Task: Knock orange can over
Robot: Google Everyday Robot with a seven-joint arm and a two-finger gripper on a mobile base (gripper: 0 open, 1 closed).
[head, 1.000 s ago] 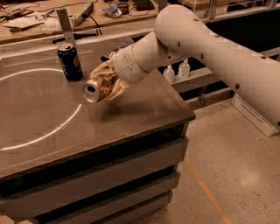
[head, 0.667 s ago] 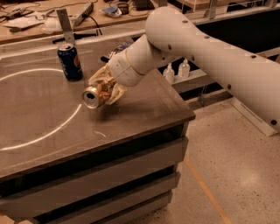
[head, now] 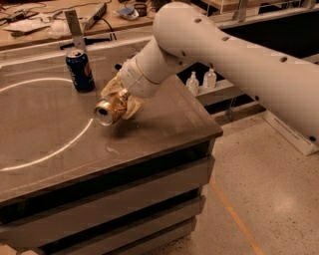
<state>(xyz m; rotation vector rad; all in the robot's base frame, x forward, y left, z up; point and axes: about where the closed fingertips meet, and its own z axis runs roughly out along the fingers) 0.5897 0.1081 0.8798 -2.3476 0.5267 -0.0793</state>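
Observation:
The orange can [head: 109, 109] is a gold-tan drink can lying tipped on its side, its silver top facing the camera's lower left, near the middle of the grey tabletop [head: 164, 124]. My gripper [head: 121, 97] is wrapped around the can's body, its pale fingers [head: 110, 88] on either side of it, opening. The white arm reaches in from the upper right. The can's lettering is hidden by the fingers.
A dark blue soda can [head: 79, 69] stands upright behind and left of the gripper. A white circular line [head: 60, 149] is painted on the tabletop. A cluttered bench [head: 99, 15] lies behind. Two small bottles [head: 199, 79] stand on a low shelf at right.
The upper arm has shifted a little to the left, and the gripper has begun to open around the tipped can. The blue can has not moved.

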